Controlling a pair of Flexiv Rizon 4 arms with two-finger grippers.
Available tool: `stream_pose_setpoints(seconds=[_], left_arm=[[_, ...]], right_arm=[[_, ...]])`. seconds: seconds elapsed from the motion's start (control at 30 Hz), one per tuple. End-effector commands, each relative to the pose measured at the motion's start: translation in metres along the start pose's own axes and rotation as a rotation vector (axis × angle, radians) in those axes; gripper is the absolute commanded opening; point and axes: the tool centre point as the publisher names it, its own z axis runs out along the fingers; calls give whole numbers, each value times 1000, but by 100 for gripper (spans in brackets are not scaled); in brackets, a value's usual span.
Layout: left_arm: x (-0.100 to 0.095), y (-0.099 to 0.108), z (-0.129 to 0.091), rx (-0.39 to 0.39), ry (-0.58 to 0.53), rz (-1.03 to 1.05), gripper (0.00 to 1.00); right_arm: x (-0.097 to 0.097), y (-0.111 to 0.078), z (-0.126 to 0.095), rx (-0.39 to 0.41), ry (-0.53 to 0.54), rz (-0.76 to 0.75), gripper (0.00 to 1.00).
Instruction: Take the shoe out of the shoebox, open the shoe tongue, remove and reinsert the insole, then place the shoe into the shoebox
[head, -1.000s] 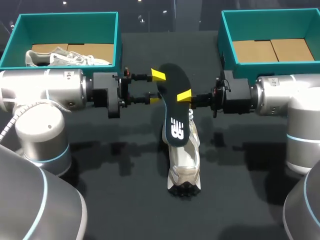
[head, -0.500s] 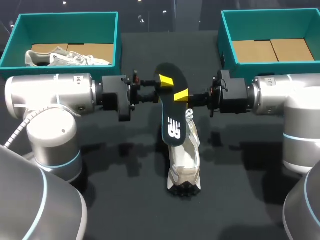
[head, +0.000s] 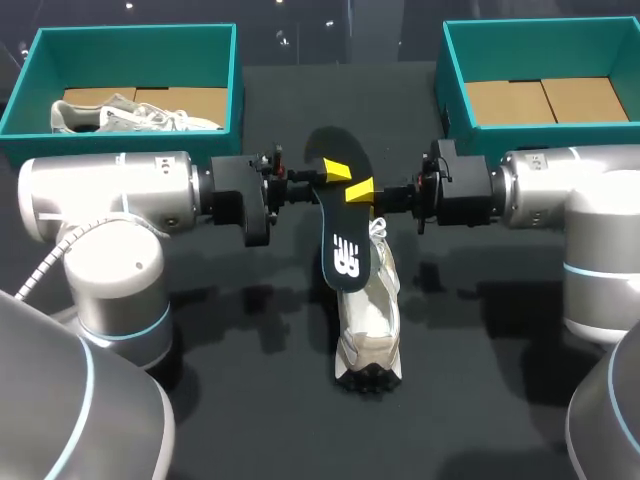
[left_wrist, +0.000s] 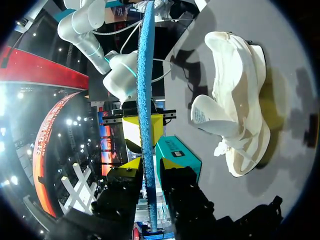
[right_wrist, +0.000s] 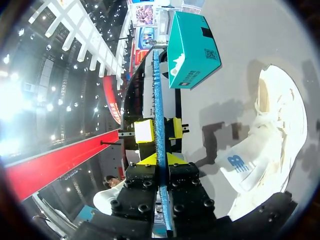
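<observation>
Insole (head: 345, 235): black, raised off the table (head: 260, 400), its lower end over the shoe's opening.
Shoe (head: 368, 325): pale, lying on the table between our arms.
Right gripper (head: 360, 190): clamped on the insole's edge.
Left gripper (head: 333, 172): astride the opposite edge; we cannot tell whether it grips.

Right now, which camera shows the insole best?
The head view: the insole shows its broad dark face with the white logo, held above the shoe. The wrist views catch only its thin blue edge, running out from the left gripper and the right gripper.
</observation>
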Motion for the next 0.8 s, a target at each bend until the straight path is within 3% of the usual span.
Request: stream_pose_setpoints(seconds=[0.03,0.07,0.23,0.33,0.37,0.6,0.7,0.8], left_arm=[[2,0,6,0,3,1,5],[2,0,6,1,3,1,0],[2,-1,5,6,1,2,0],[0,-5,0,14,-2,0,0],[-1,-6,-3,16,-2,0,0],[0,-16,-26,29,33,-17,0],[2,-25,-38,-30,127,189,0],[2,-25,-38,-30,127,189,0]], right_arm=[[0,0,0,5,-6,3,0],[0,0,0,5,-6,4,0],[-1,1,-2,6,0,10,0],[-3,2,-10,5,8,2,62],[-4,3,-15,5,13,-4,100],[-6,1,-58,14,-9,-199,100],[-6,1,-58,14,-9,-199,100],[-6,1,-58,14,-9,-199,100]])
